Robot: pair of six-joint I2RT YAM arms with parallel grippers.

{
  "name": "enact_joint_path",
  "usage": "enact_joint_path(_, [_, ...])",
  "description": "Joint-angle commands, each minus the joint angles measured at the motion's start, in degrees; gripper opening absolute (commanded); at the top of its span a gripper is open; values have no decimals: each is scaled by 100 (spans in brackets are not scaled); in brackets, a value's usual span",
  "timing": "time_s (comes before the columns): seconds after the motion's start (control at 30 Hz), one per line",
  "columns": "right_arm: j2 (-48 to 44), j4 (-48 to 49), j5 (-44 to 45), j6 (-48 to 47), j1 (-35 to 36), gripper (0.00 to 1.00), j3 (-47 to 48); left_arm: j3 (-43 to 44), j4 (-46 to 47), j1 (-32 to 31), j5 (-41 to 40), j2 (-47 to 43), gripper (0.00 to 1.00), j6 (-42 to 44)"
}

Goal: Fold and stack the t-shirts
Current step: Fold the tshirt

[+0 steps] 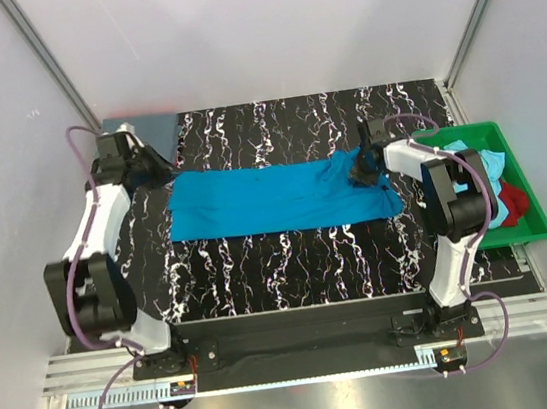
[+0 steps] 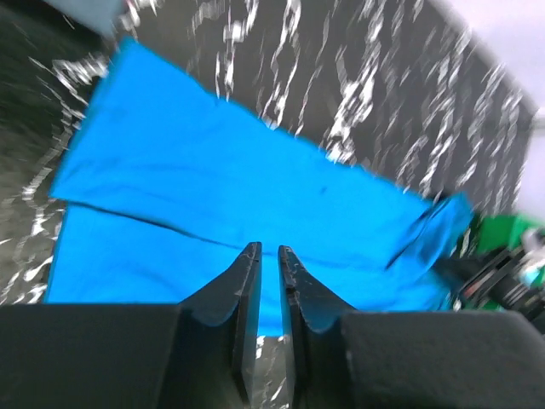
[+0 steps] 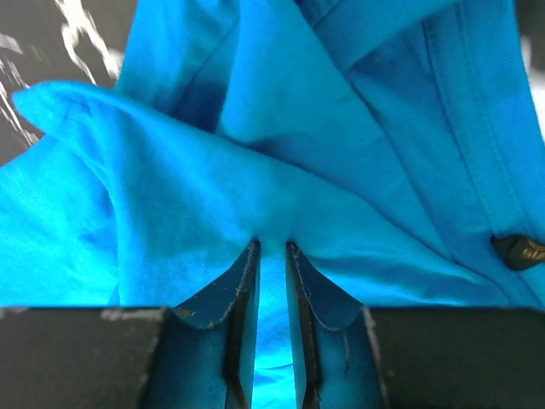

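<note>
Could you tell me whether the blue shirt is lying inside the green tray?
No, the blue shirt lies spread on the table, outside the tray.

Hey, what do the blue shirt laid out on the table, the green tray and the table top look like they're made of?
The turquoise t-shirt looks like soft matte knit cloth: it creases and shows stitched hems. The green tray seems hard plastic, with a stiff even rim. The tabletop has a black, white-veined marble look, possibly a printed sheet.

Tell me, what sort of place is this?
Likely a robot test cell: bare white walls enclose a marbled table, a left arm and right arm are bolted at its edge, and one blue shirt lies spread.
</note>
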Motion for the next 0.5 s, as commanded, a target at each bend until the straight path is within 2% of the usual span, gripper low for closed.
enact_joint_path(0.0, [362, 131, 26, -797, -348, 26, 444, 98, 212, -124, 754, 461, 19, 343])
enact_joint_path(0.07, [581, 113, -149, -1061, -489, 27, 663, 89, 195, -281, 719, 576, 22, 501])
enact_joint_path(0.17, [949, -185, -186, -1572, -656, 27, 1557, 1, 186, -650, 500, 664, 24, 791])
enact_joint_path(0.37, [1987, -475, -1029, -2196, -674, 28, 3254, -87, 142, -1345, 315, 1278, 20, 889])
enact_joint_path(0.47, [1910, -398, -1292, -2214, -674, 28, 3337, -253, 142, -1495, 253, 1621, 21, 662])
